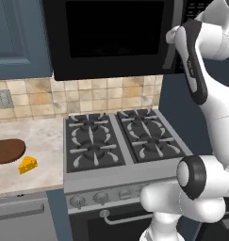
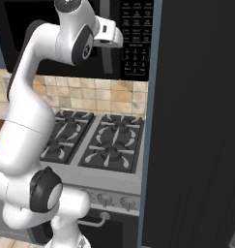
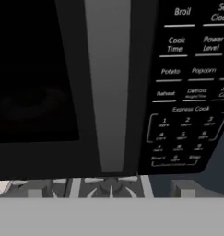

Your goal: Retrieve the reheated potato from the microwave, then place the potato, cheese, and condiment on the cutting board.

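While the arm reaches up, its gripper [image 2: 108, 42] sits just before the microwave's [image 1: 111, 37] vertical handle [image 3: 109, 87], jaws spread wide and holding nothing. Below lies the stove [image 1: 120, 141]; left on the counter [image 1: 40, 141], cheese [image 1: 28, 165] lies beside the cutting board [image 1: 7, 150].

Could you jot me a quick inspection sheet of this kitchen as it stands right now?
Surface: pale stone counter left of the stove.
Job's things: microwave above the stove, door shut, handle straight ahead of the hand; cutting board on the counter; cheese beside the board, not on it. Potato and condiment: nothing seen.
Clutter: nothing seen.
Grippers: gripper raised near the microwave handle, fingers open, holding nothing.
Cables: nothing seen.
Surroundings: tiled wall, tall dark cabinet to the right.
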